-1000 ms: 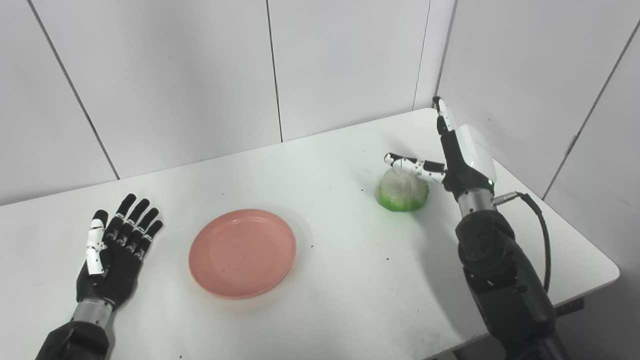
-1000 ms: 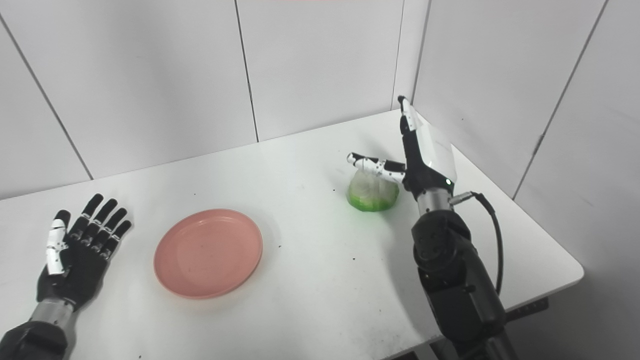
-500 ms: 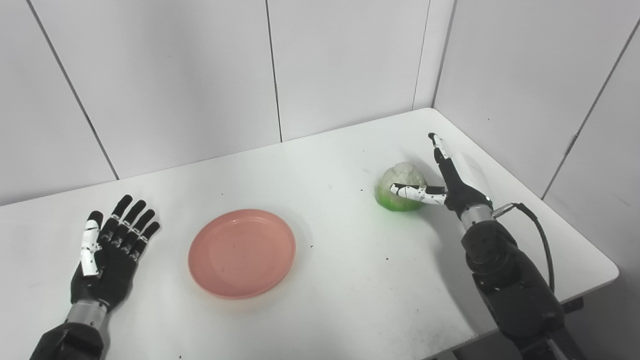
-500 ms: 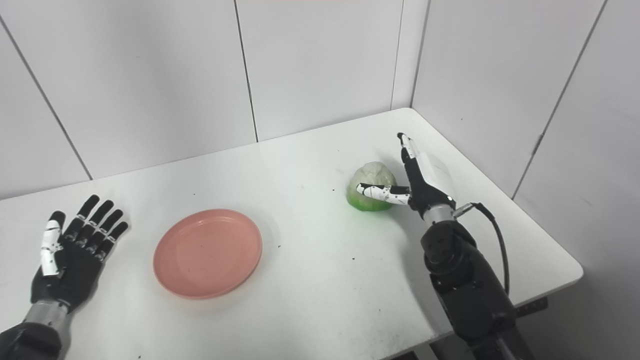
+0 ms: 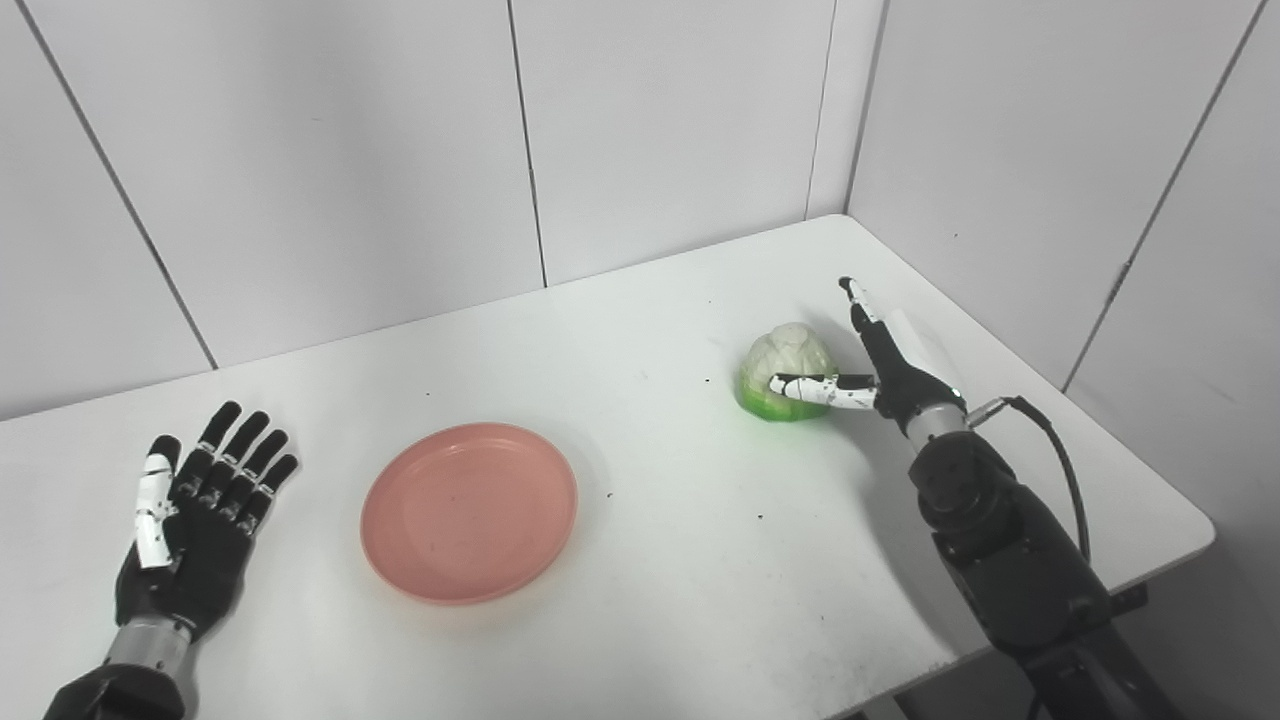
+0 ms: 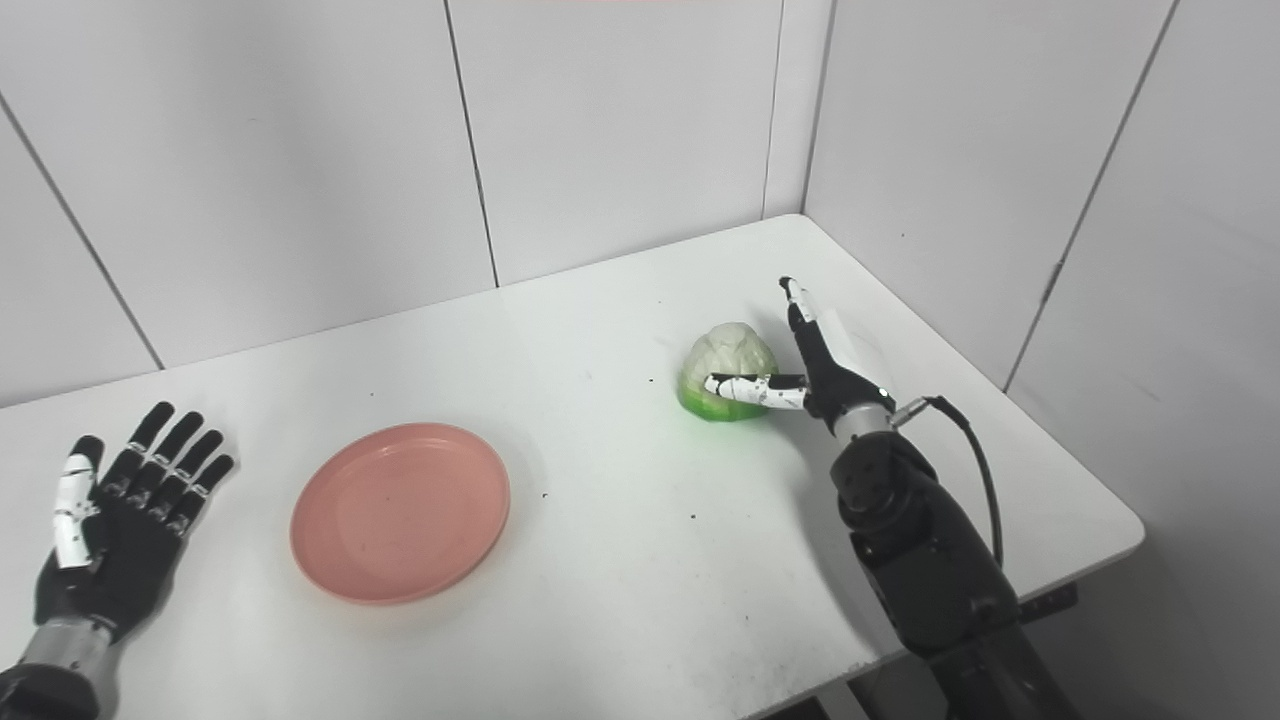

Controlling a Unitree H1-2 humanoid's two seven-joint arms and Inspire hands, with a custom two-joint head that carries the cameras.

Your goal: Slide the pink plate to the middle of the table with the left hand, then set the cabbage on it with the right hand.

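left hand (image 5: 190,525): flat on table (image 5: 680,540), fingers spread, holding nothing
pink plate (image 5: 468,511): left of table centre, apart from both hands
cabbage (image 5: 785,357): on table, right side
right hand (image 5: 880,365): fingers apart, thumb across cabbage front, not clamped

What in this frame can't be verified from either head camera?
- Right robot hand: its fingers behind the index finger are hidden in both views.
- Cabbage's far side: hidden by the cabbage itself.
- Left robot hand: forearm cut off by the bottom edge.
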